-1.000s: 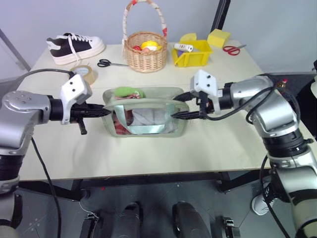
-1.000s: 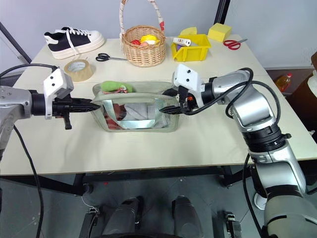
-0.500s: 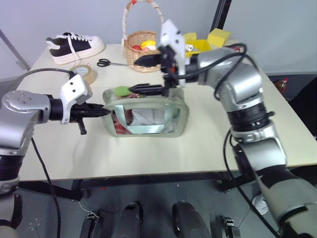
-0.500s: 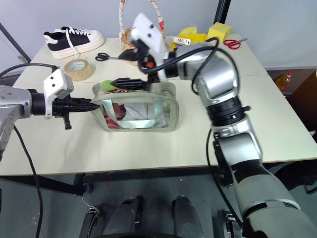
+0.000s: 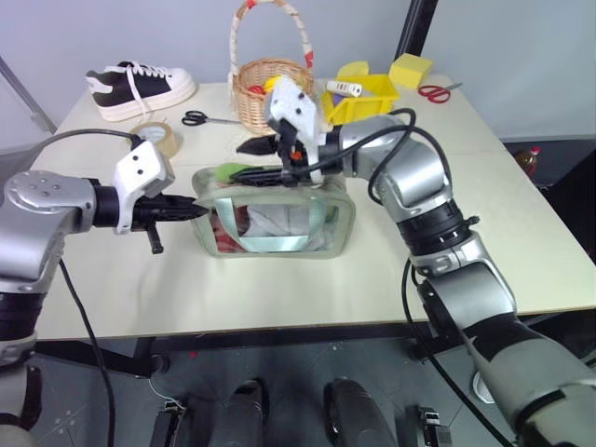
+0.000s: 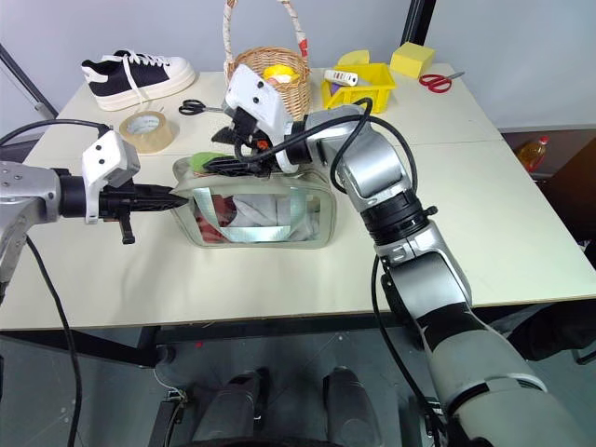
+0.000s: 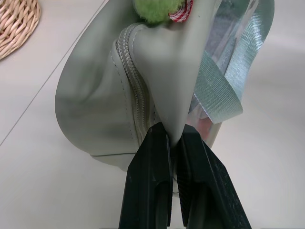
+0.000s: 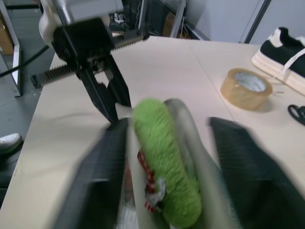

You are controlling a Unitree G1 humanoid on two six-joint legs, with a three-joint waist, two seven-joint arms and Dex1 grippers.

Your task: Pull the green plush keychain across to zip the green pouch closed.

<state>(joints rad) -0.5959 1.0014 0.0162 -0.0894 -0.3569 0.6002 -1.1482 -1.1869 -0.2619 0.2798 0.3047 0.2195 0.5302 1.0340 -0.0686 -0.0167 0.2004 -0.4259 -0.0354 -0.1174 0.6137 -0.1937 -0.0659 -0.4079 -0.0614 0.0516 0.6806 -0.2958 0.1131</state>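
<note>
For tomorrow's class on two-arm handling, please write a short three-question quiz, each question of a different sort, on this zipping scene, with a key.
1. True or false: the left pincer is shut on the end of the green pouch.
2. What sits between the right pincer's fingers?
A. the tape roll
B. the green plush keychain
C. the scissors
3. Fill in: behind the pouch on the table stands a wicker ____.

Key:
1. True; its fingers pinch the pouch's fabric.
2. B; the fingers flank the plush, and a full grip cannot be told.
3. basket
</note>
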